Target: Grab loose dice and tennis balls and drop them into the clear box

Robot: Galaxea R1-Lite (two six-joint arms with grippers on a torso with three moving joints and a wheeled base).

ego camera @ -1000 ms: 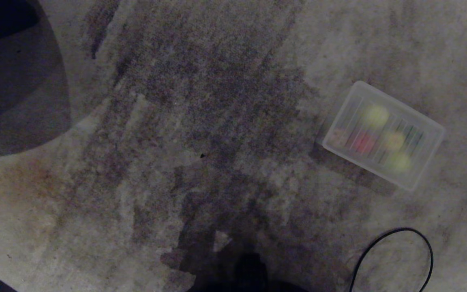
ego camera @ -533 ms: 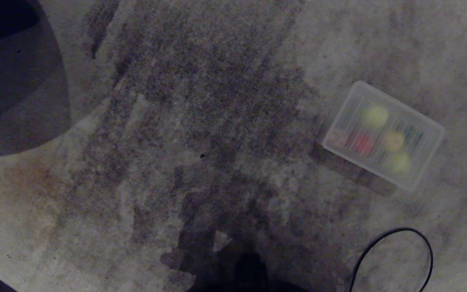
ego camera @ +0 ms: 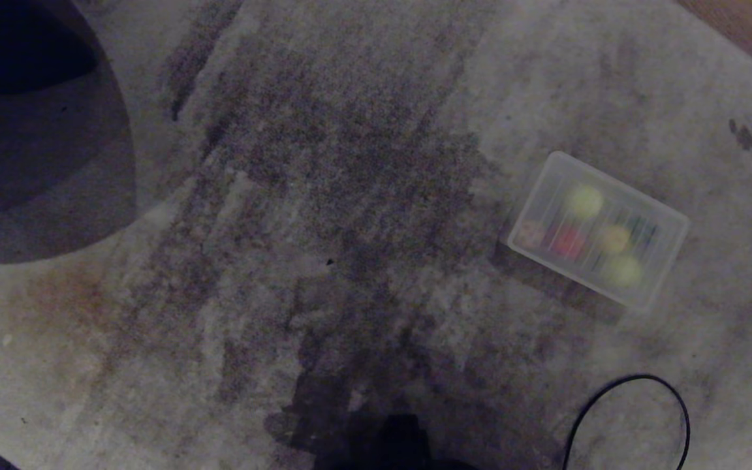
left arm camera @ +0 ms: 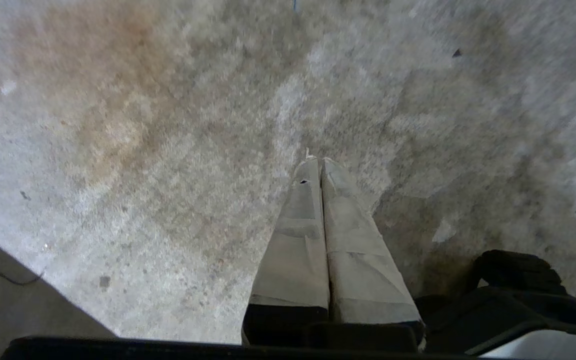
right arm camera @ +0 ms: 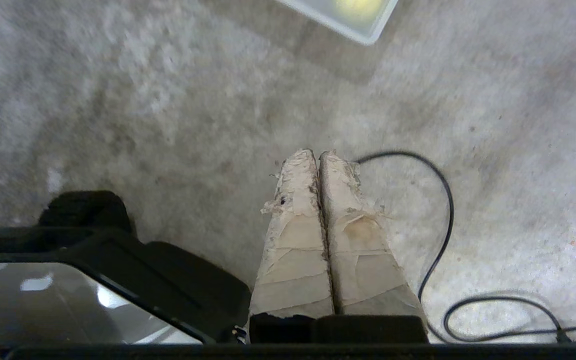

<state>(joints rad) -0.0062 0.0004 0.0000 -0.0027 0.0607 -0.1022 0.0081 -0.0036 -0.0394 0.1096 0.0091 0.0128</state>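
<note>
Clear box (ego camera: 666,225) at three o'clock holds dice and tennis balls; none loose; both end effectors closed, empty.

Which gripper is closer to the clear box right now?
Right. The right gripper hangs over the floor with the clear box just ahead; the left gripper sees only bare floor.

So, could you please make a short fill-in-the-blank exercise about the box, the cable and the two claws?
1. The dice and tennis balls lie ___ the clear box.
2. The black cable lies on the ___.
3. The left claw is ___.
4. The right claw holds ___.

Missing words: inside; floor; shut; nothing
</note>
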